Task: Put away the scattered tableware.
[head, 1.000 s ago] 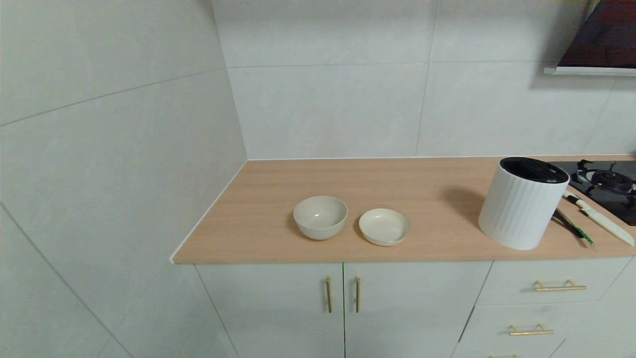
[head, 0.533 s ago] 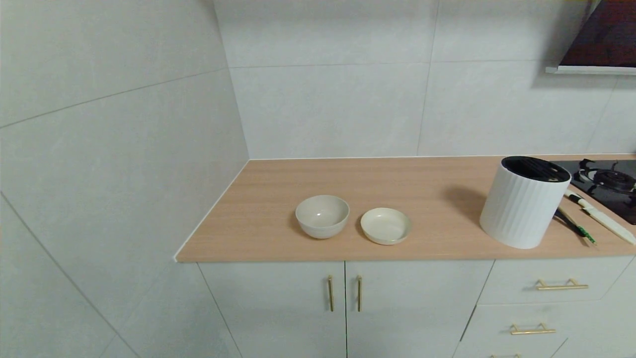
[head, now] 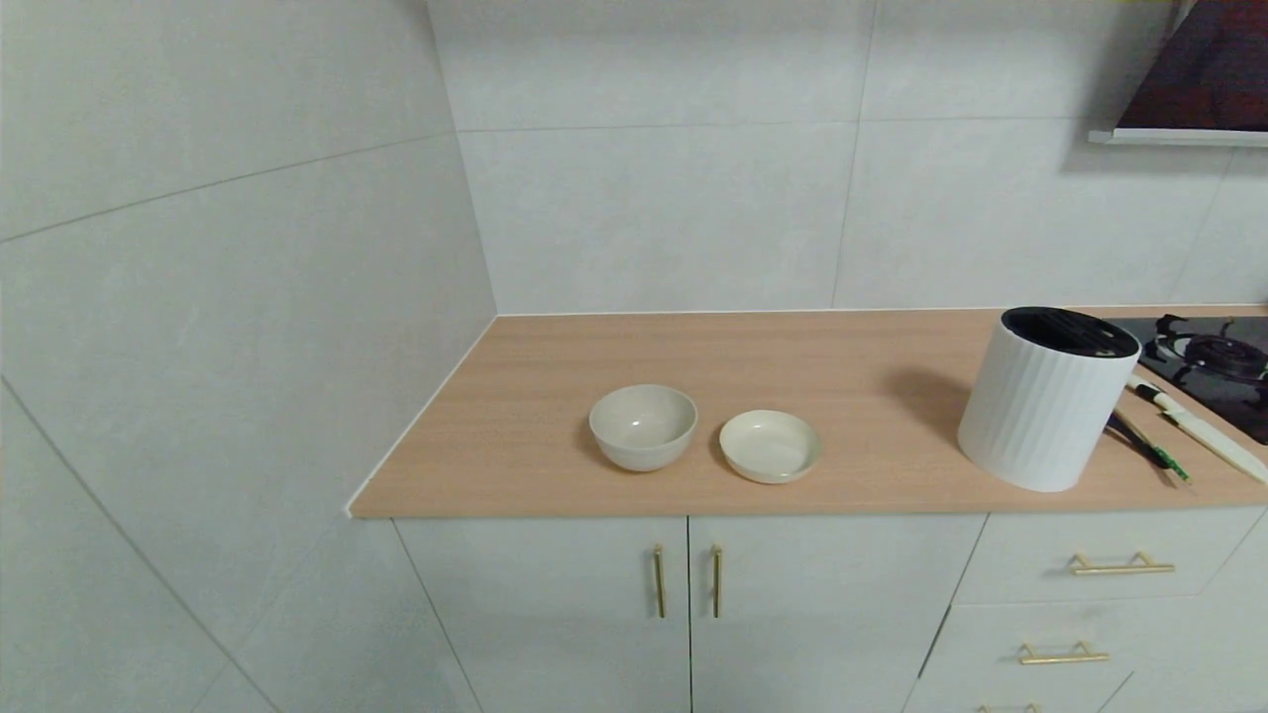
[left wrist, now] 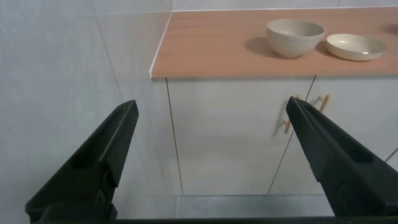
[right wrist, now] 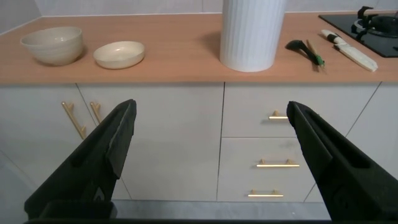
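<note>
A deep beige bowl and a shallow cream dish sit side by side near the front of the wooden counter. A white ribbed holder with a black slotted top stands to the right. Beside it lie green-tipped chopsticks and a white knife. My left gripper is open, below counter height, in front of the cabinet's left end. My right gripper is open, low before the drawers.
A tiled wall closes the counter's left end. A black gas hob lies at the far right, under a range hood. Below the counter are two cabinet doors with gold handles and drawers.
The whole head view has shifted slightly, so the camera moved. The tableware lies as before.
</note>
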Robot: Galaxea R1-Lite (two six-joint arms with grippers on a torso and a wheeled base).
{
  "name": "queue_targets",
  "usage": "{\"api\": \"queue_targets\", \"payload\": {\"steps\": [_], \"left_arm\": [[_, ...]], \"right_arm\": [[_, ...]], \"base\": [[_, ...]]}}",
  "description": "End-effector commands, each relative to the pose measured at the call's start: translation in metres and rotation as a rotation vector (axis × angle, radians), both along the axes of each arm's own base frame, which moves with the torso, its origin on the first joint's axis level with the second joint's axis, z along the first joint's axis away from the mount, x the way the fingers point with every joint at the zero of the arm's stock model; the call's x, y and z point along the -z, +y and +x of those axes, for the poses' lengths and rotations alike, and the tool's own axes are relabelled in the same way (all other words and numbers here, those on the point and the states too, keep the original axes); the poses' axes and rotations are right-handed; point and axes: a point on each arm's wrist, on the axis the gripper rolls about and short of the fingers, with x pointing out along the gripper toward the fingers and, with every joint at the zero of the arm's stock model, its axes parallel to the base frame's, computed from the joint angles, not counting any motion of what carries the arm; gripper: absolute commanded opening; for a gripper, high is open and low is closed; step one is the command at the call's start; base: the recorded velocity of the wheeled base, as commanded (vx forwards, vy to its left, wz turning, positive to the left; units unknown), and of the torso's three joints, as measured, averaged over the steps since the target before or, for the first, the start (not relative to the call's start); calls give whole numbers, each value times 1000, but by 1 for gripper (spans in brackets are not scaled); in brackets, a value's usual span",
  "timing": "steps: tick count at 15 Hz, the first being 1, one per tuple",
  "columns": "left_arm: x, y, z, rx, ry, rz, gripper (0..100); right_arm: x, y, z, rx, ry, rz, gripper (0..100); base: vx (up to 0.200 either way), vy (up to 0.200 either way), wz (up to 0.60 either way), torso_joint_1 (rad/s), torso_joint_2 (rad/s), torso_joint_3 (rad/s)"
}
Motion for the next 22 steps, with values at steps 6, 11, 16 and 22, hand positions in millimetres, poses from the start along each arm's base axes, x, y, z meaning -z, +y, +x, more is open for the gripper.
{"api": "queue_targets", "payload": {"steps": [6, 11, 16, 22], "left_arm": [[0, 0, 0, 0, 2, 0, 100], [0, 0, 0, 0, 1, 0, 100], [0, 0, 0, 0, 1, 0, 100], [0, 0, 0, 0, -1, 0, 100]], "right_arm": [[0, 0, 0, -1, 0, 0, 100], [0, 0, 0, -1, 0, 0, 100], [0, 0, 0, -1, 0, 0, 100], [0, 0, 0, -1, 0, 0, 100]], "base": [[0, 0, 0, -232, 519, 282], [0, 0, 0, -230, 530, 297], [0, 0, 0, -203, 500, 293], [0, 0, 0, -173, 474, 303]]}}
